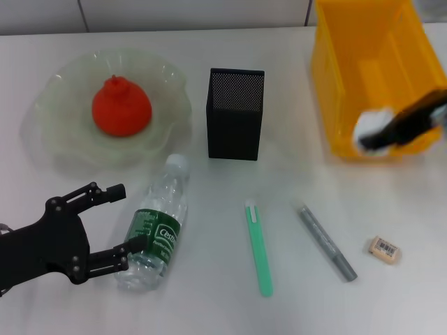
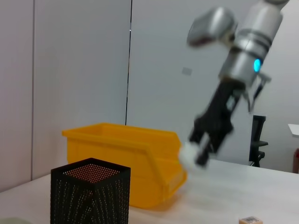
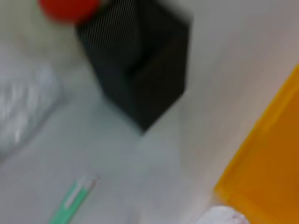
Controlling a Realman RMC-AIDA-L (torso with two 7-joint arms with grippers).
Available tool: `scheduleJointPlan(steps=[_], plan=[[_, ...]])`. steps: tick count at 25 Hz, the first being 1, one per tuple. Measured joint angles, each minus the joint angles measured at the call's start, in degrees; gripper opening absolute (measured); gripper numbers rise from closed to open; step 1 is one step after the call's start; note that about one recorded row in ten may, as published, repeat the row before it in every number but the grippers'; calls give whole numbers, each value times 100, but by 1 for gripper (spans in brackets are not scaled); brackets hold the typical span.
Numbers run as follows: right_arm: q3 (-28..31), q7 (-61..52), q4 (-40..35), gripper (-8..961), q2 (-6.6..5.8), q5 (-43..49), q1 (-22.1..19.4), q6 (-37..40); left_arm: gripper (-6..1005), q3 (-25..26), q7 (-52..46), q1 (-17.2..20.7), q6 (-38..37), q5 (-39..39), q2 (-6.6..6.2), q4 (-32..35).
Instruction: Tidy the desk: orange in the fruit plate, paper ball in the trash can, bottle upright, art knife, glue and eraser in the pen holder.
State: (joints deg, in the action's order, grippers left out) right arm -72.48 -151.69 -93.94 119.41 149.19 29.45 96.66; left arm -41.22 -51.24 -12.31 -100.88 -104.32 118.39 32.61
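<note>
The right end effector (image 1: pixel 369 138) is pinching a white paper ball (image 1: pixel 369 129) and is hanging over the front wall of the yellow trash can (image 1: pixel 349 84), with the ball just at the rim. In the left wrist view, the same ball (image 2: pixel 189 153) is showing beside the near corner of the bin.

The left end effector (image 1: pixel 122 220) is hovering over the near left of the white counter (image 1: pixel 293 181). Its fingers are spread apart, pointing towards the clear water bottle (image 1: pixel 157 227), which is lying on its side.

The orange (image 1: pixel 121 106) is sitting in the pale-green fruit plate (image 1: pixel 49 125). The black mesh pen holder (image 1: pixel 235 112) is standing upright between the plate and the bin. In front of it the mint-green art knife (image 1: pixel 259 248), the grey glue stick (image 1: pixel 327 241) and the beige eraser (image 1: pixel 385 249) are lying apart from each other.
</note>
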Motion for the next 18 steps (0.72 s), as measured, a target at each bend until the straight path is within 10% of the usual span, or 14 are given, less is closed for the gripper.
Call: scheduleJointPlan(steps=[6, 18], plan=[[1098, 288, -229, 511, -11, -12, 14, -463, 842, 0, 0, 1, -7, 0, 0, 0], [1032, 638, 1062, 674, -1, -326, -25, -2180, 841, -26, -153, -29, -127, 26, 7, 17]])
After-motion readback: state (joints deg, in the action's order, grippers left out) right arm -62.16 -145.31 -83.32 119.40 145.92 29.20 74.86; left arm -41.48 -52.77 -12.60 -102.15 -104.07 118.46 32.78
